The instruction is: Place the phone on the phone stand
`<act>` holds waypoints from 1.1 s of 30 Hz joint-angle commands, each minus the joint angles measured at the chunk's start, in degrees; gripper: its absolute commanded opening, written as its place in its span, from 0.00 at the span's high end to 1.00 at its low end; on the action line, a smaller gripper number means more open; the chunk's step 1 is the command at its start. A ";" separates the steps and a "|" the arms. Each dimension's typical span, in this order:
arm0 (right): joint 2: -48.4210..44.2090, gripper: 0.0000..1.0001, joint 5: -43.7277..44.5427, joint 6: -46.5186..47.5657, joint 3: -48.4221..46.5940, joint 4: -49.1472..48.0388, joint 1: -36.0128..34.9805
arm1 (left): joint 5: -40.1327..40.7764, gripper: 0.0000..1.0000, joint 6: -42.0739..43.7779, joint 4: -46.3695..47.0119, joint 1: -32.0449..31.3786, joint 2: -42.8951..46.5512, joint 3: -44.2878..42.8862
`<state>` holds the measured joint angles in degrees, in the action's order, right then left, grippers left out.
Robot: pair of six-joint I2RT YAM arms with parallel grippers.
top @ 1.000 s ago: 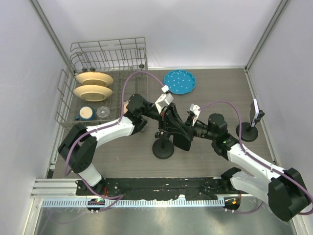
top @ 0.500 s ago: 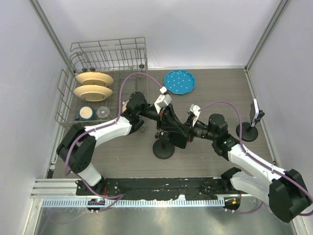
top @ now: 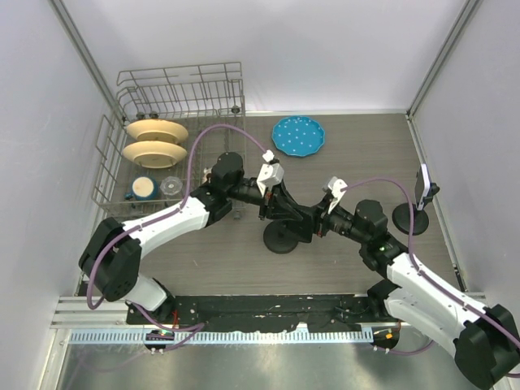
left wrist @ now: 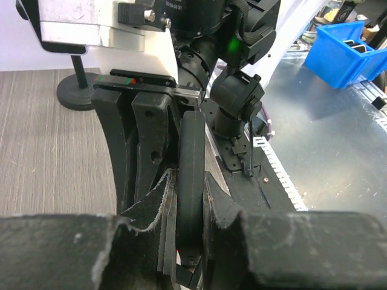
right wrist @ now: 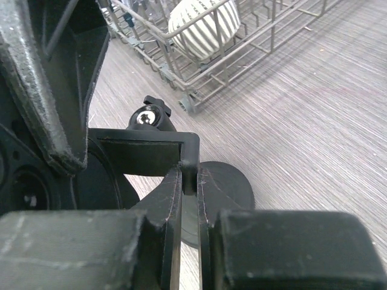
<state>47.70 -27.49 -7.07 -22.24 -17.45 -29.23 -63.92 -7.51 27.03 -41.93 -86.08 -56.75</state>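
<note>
Black on black makes the centre of the desk hard to read. The phone hangs edge-on above the phone stand, caught between both arms. The left gripper has its jaws clamped on the phone's two faces. The right gripper has its jaws pinched almost together on a thin black edge. I take that edge for the same phone, though it may be the stand's cradle; the pictures do not settle it.

Compared with a second ago, the stand's round base lies further right and further from the arm bases, directly beneath the jaws. Its pole, plain to see then, is now hidden under the grippers. The right wrist has drawn back to the right, and the left arm reaches out longer. Since the stand travelled with the arms, I judge that phone and cradle are already engaged, or nearly so. Seating looks under way but unfinished, as neither gripper has let go.

A second stand at the desk's right edge carries its own phone. The dish rack and blue plate lie unchanged.
</note>
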 commanded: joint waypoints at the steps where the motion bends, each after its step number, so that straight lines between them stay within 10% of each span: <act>1: -6.73 0.99 10.49 -0.75 0.44 -6.02 0.14 | 5.89 1.00 6.88 -6.53 -0.08 3.82 -2.30; 12: -13.86 0.99 43.10 -3.74 4.22 -7.51 -5.99 | 39.89 1.00 12.60 -24.03 -3.68 2.94 -9.16; 22: -6.50 0.99 69.55 3.46 3.17 -16.81 -19.80 | 87.41 1.00 15.68 -17.20 -14.05 2.24 -6.09; 33: 5.38 0.99 83.64 12.52 0.36 -30.09 -37.11 | 88.62 1.00 9.36 -17.62 -15.02 -2.33 -6.53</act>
<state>51.48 51.00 -1.34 -16.84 -32.29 -58.67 7.64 -0.91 9.58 -60.47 -84.75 -62.67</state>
